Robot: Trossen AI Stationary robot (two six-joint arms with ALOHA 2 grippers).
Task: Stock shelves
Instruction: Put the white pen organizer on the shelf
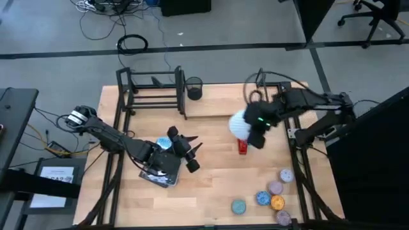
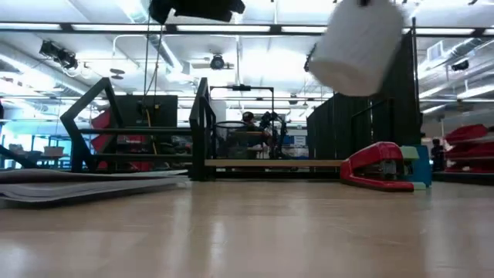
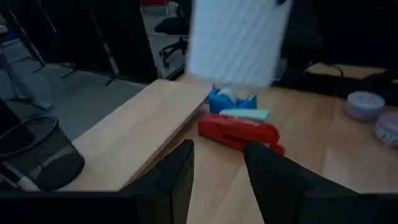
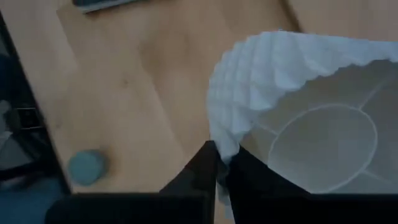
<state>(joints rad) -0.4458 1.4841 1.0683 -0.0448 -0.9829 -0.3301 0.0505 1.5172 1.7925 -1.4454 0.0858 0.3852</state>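
Observation:
The shelves stand at the table's far left: a black tube rack joined to a pale wooden board. A white hollow container hangs in the air over the table's middle, above a red stapler, with my right gripper shut on it. The low view shows the container high over the stapler. My left gripper hovers open at centre left, its fingers pointing toward the stapler and the container. My right gripper pinches the container's embossed wall at its open rim between its two fingers, which stand nearly together. The open mouth, with a ring visible inside, lies beside the fingers. The container is lifted clear of the table and tilted.
A black mesh cup stands at the board's left end. A blue tape dispenser sits to the right of the stapler. A flat book lies under my left arm. Several round discs are grouped at the near right.

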